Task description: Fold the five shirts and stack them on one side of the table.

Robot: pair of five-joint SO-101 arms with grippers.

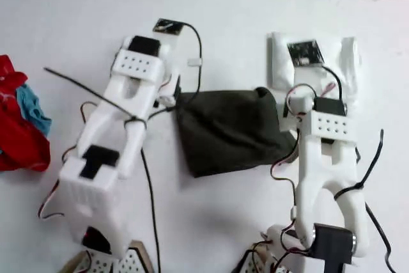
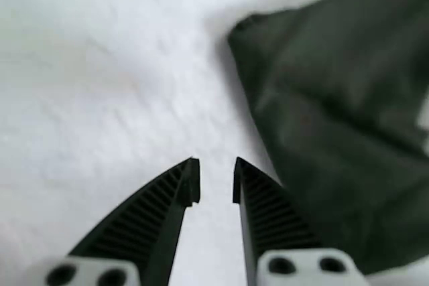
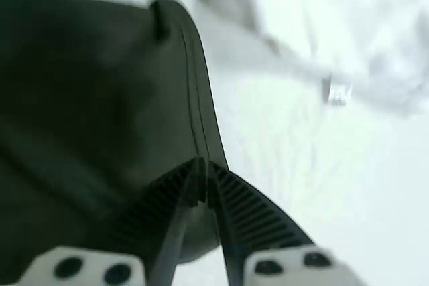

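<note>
Left pincer [image 2: 216, 182]: slightly parted, empty, left of dark shirt [image 1: 230, 129]. Right pincer [image 3: 204, 180]: closed on its right edge.

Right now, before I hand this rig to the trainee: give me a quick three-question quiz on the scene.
1. True or false: the left end effector is open over bare table.
2. What lies right beside it? A a yellow shirt; B the dark green shirt; C a striped shirt.
3. What colour is the cloth bunched with the red shirt?
Key: 1 true; 2 B; 3 blue.
</note>
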